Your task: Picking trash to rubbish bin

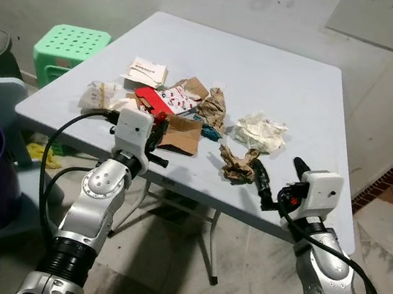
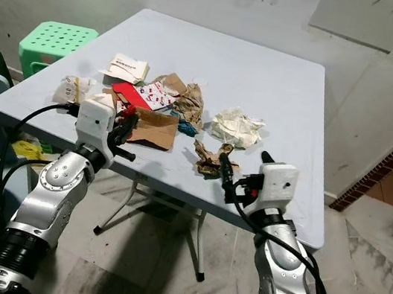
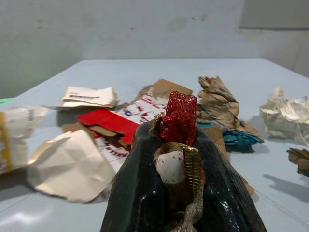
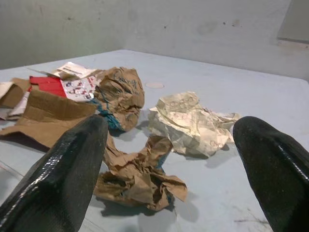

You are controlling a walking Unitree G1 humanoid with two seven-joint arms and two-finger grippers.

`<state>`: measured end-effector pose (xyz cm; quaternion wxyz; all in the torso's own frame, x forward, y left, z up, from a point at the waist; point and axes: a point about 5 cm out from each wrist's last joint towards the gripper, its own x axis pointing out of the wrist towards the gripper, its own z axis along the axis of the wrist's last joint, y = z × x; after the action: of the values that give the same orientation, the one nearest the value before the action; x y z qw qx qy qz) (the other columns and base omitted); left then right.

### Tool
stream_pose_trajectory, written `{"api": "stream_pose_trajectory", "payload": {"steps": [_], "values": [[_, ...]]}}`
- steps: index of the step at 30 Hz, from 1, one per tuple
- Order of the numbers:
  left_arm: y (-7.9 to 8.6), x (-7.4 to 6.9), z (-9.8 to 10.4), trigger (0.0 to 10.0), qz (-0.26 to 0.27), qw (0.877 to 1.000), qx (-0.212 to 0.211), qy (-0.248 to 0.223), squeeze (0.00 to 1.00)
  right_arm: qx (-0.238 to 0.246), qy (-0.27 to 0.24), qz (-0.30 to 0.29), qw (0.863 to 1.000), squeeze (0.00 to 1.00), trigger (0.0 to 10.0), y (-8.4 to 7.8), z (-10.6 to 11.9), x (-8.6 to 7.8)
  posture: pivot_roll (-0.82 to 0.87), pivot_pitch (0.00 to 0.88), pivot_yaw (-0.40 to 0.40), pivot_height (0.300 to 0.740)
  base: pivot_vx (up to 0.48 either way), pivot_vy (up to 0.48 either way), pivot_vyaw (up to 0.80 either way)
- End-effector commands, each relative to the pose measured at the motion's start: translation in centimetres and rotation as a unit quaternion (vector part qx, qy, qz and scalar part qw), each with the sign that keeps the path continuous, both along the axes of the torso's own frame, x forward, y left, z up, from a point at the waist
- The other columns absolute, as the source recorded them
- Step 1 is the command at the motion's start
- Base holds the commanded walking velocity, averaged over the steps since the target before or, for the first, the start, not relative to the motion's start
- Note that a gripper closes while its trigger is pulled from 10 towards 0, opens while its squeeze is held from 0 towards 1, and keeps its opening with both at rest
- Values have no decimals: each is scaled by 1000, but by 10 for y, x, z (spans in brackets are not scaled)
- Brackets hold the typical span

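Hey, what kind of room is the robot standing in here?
Probably a plain utility or back room of a home: a folding table strewn with paper trash, a green plastic stool, bare stained walls and a worn tiled floor.

table: smooth matt pale-blue top | stool: green plastic, perforated | wad: brown paper, crumpled and rough | white wad: creased printed paper | cardboard: matt brown | left gripper: glossy black fingers on red mesh with gold foil | arms: brushed silver metal
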<state>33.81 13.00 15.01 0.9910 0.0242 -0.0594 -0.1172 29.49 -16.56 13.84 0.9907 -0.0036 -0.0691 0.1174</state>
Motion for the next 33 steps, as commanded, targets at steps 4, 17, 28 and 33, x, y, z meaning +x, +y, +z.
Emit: {"api": "stream_pose_trajectory", "payload": {"steps": [4, 17, 28, 33], "values": [[8, -2, 4, 10000, 18, 999, -30, 2, 0, 0, -5, -9, 1000, 0, 10000, -5, 0, 2, 58, 0, -59, 740, 0, 0, 0], [16, -4, -2, 10000, 40, 997, -57, 28, 0, -11, -2, -14, 1000, 0, 10000, -5, -6, 3, 67, 0, -66, 740, 0, 42, 0], [18, -3, -2, 10000, 46, 997, -58, 33, 0, -14, 0, -14, 1000, 0, 10000, -7, -8, 4, 68, 0, -67, 740, 0, 290, 0], [17, -3, -3, 10000, 46, 997, -59, 35, 0, -16, 0, -13, 1000, 0, 10000, -8, -9, 4, 66, 0, -67, 740, 0, 313, 0]]}}
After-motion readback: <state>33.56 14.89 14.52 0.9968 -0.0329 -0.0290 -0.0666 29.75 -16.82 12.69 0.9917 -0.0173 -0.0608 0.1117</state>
